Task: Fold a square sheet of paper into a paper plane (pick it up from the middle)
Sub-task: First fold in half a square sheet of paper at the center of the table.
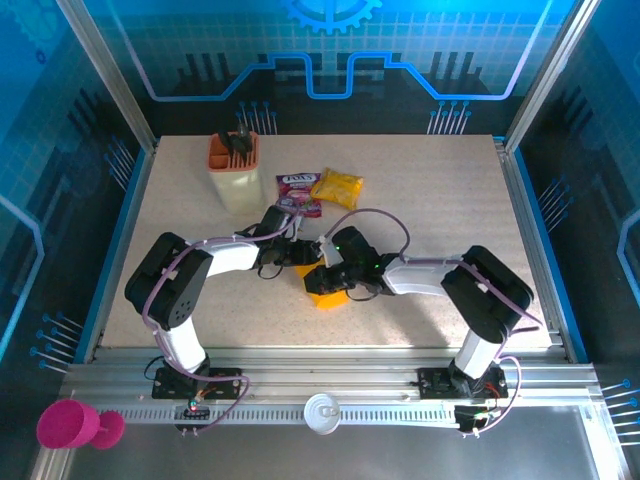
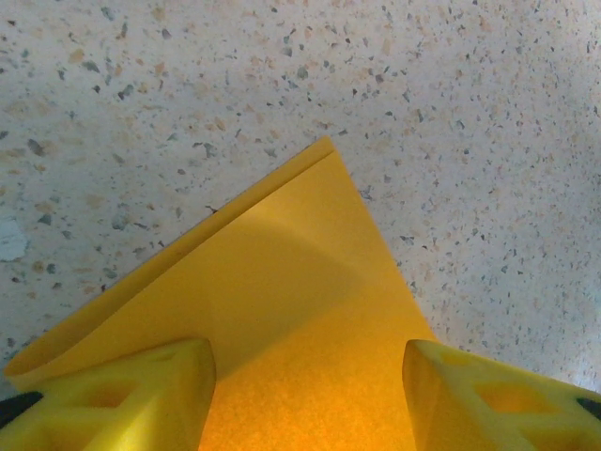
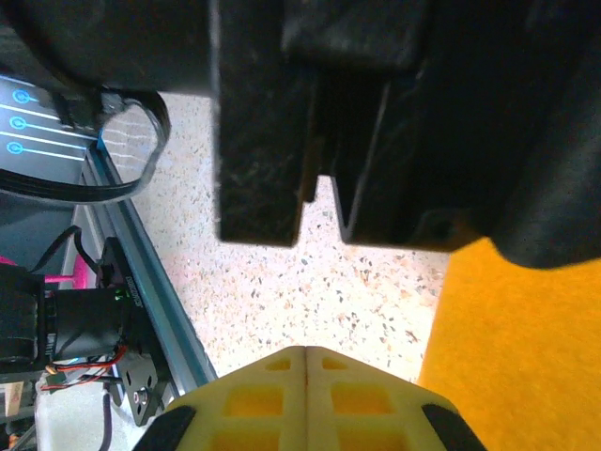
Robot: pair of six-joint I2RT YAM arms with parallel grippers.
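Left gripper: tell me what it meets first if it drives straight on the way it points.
The left gripper would probably meet the folded orange-yellow paper sheet on the speckled table first; the gap is unclear.

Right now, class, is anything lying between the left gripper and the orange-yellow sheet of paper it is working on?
Nothing visible does. In the left wrist view the left gripper stands open directly over the sheet of paper, which lies folded on the table with its surface bare.
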